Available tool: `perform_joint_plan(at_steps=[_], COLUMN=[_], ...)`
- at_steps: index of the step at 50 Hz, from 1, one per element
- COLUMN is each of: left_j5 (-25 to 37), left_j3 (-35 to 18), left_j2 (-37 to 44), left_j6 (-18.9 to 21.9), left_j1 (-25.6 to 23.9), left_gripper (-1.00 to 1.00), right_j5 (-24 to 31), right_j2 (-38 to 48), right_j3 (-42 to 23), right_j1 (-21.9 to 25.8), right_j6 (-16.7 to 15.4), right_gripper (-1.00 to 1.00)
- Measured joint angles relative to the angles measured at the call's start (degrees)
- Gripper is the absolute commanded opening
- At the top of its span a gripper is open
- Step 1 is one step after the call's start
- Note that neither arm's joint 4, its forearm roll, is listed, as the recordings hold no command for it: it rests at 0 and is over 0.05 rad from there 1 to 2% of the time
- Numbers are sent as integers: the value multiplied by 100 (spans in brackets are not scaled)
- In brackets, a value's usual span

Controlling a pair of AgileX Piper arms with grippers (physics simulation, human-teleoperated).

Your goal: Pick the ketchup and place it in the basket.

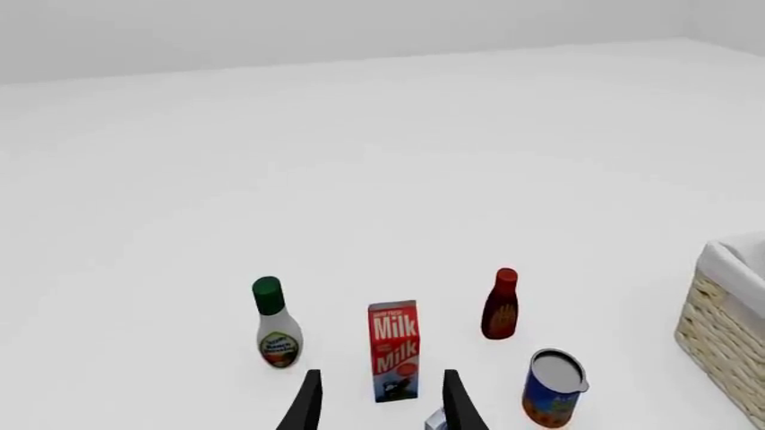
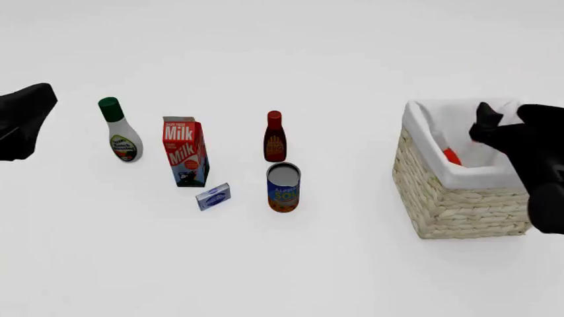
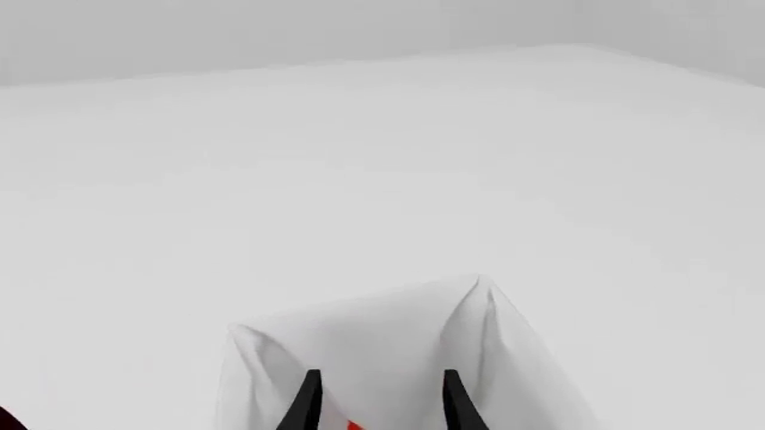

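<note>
The ketchup [image 2: 451, 156] shows only as a red-orange sliver inside the basket [image 2: 450, 205], against its white cloth lining. A small red bit of it [image 3: 353, 425] also shows in the right wrist view, low between the fingers. My right gripper [image 2: 484, 125] hovers over the basket's opening; in its wrist view [image 3: 382, 376] the fingers stand apart with nothing between them, above the lining [image 3: 395, 331]. My left gripper [image 1: 382, 376] is open and empty, held back at the far left of the table [image 2: 22, 119]. The basket's corner shows in the left wrist view [image 1: 726, 336].
Left of the basket stand a white bottle with green cap [image 2: 119, 132], a milk carton [image 2: 184, 152], a dark brown-red bottle with red cap [image 2: 274, 137] and a blue can [image 2: 283, 187]. A small blue-white box [image 2: 213, 196] lies flat by the carton.
</note>
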Motion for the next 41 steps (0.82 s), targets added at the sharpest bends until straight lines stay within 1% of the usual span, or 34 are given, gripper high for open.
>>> perform_joint_plan(at_steps=[24,41], left_j5=[4,-6], left_j3=[16,11], left_j2=[-48,-66], left_j6=[-59,-139], left_j1=[1,-36], left_gripper=[100,100], right_j5=[791,1197], right_j2=[-1427,-2238], right_j3=[57,242], right_j1=[571,874], right_j6=[-173,-246], right_gripper=[100,100])
